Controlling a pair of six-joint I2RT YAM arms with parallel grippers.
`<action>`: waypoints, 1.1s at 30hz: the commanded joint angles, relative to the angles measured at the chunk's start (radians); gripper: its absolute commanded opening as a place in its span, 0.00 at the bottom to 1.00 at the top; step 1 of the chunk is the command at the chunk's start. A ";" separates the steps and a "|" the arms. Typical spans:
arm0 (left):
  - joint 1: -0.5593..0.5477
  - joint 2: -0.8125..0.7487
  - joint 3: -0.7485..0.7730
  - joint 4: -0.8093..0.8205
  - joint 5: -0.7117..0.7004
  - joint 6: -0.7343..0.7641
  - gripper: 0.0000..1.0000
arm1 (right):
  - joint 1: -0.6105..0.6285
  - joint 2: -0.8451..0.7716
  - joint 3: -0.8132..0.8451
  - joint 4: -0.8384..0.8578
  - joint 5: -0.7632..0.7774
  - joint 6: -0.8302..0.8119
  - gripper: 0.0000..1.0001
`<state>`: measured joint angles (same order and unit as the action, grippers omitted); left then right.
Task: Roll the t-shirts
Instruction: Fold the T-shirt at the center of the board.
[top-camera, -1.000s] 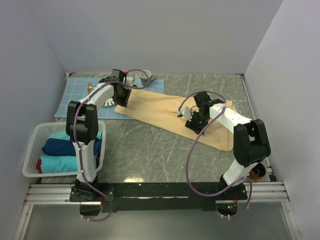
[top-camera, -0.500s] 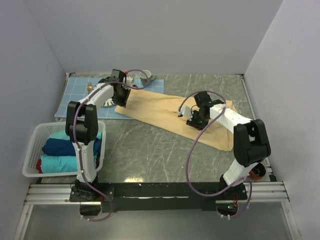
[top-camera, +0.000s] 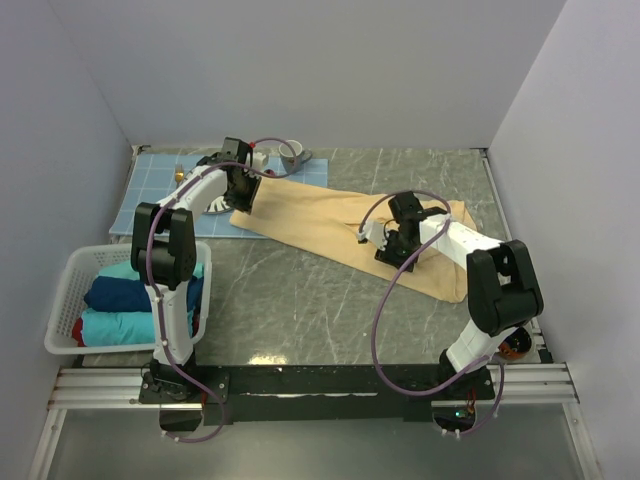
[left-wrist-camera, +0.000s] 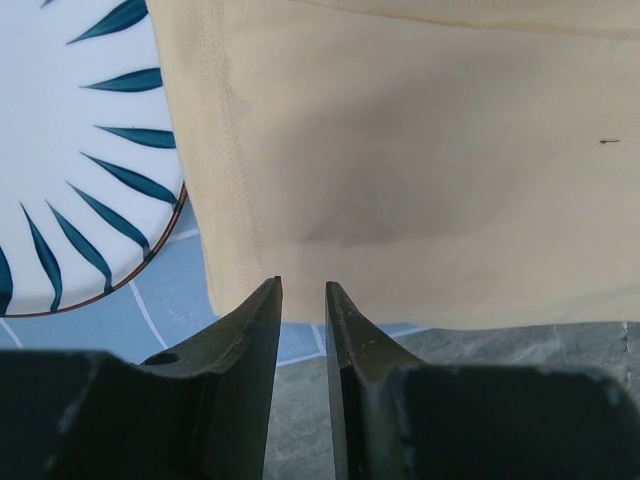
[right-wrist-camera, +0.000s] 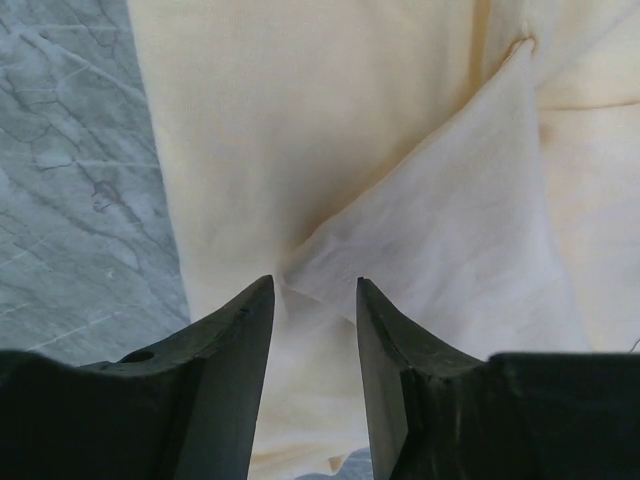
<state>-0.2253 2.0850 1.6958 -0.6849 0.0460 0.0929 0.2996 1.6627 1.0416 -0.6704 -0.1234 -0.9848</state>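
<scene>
Grey marbled table (top-camera: 300, 300). Directly on it we note three things: a tan shirt (top-camera: 320, 225) spread slantwise across the far middle; a blue grid placemat (top-camera: 160, 190) at far left, with the shirt's left end lapping over it; a white basket (top-camera: 70, 270) at near left, by the table's edge.

right end effector (top-camera: 393, 252) nudged slightly nearer across tan t-shirt (top-camera: 300, 215)
</scene>
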 joint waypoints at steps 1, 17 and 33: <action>-0.005 -0.016 0.039 0.012 -0.017 0.010 0.30 | 0.013 0.000 0.024 0.029 0.019 0.012 0.40; -0.005 0.000 0.056 0.013 -0.023 0.011 0.30 | 0.013 0.009 0.023 0.035 0.047 0.040 0.08; -0.005 0.018 0.091 0.015 -0.008 0.005 0.30 | -0.099 0.097 0.306 0.023 0.120 0.052 0.00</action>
<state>-0.2260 2.0964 1.7374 -0.6849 0.0296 0.0925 0.2241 1.6985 1.2549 -0.6720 -0.0376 -0.9447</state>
